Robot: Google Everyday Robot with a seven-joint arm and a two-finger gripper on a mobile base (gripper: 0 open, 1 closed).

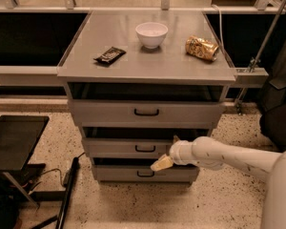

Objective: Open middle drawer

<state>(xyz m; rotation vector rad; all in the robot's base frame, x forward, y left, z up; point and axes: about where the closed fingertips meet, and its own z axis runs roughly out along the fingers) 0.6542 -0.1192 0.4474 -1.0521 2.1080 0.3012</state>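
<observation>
Tool near middle drawer handle, lower right.

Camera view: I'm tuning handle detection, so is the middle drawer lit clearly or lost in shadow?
In the camera view the middle drawer is dimly but evenly lit, its black handle standing out; shadow fills the gap above it, under the top drawer. The pale gripper sits beside the handle, at the front's lower edge.
</observation>
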